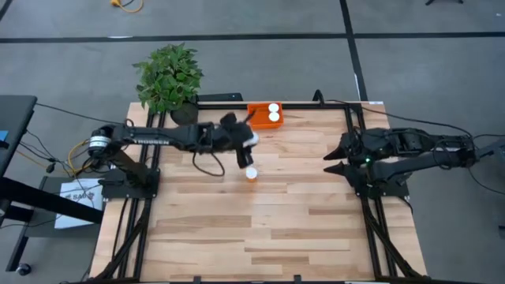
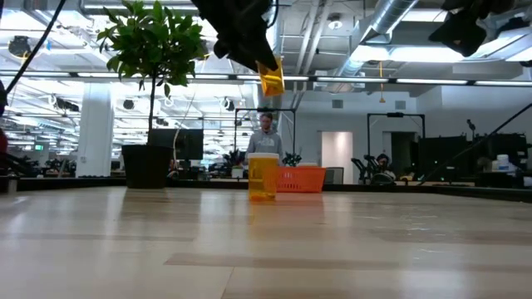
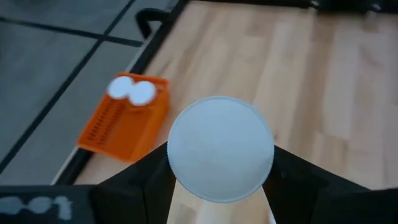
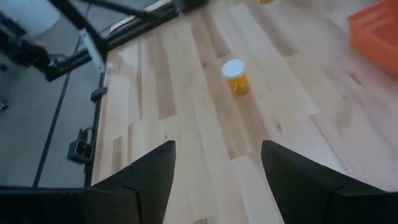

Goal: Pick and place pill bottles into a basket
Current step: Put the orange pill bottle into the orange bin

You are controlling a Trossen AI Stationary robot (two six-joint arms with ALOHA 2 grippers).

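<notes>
1. High view: left gripper (image 1: 247, 140) closed around a pill bottle (image 1: 250, 140), near the basket (image 1: 257, 115), which already contains two white-capped bottles (image 1: 274, 112). Risk: early release bounces off the rim.
2. Low view: held bottle (image 2: 271, 77) tilted, well above table; standing bottle (image 2: 263, 176) below. Risk: slipping, toppling it.
3. Left wrist view: cap (image 3: 220, 148) between fingers (image 3: 140, 180); narrow hold.
4. Right wrist view: right gripper (image 4: 217, 168) open, empty, waiting.
</notes>
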